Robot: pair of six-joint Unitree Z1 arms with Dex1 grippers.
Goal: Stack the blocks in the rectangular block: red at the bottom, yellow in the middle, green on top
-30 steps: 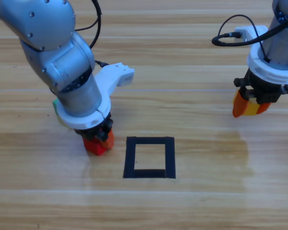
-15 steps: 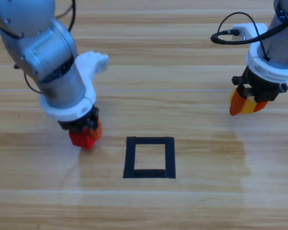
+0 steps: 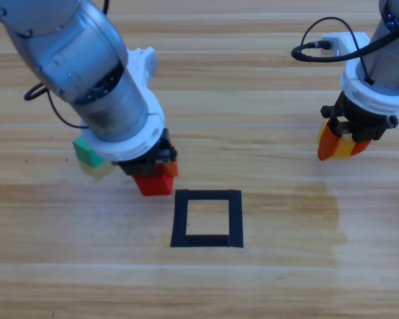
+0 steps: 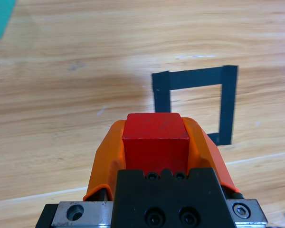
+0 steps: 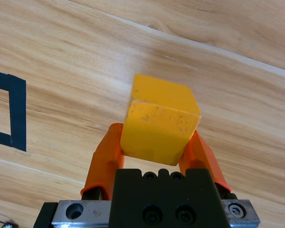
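Observation:
My left gripper (image 3: 154, 178) is shut on the red cube (image 3: 153, 184) (image 4: 155, 141), held just off the upper left corner of the black rectangular outline (image 3: 207, 218) (image 4: 195, 104). The green cube (image 3: 88, 151) (image 4: 1, 18) rests on the table to the left, partly behind the left arm. At the right, my right gripper (image 3: 343, 147) is shut on the yellow cube (image 3: 346, 147) (image 5: 160, 119) and holds it above the wood, well away from the outline.
Wooden table top all round. A corner of the black outline (image 5: 9, 109) shows at the left edge of the right wrist view. Black cables loop off both arms near the top of the high view.
The left arm has carried the red cube rightward toward the outline, uncovering the green cube. The right arm has barely moved.

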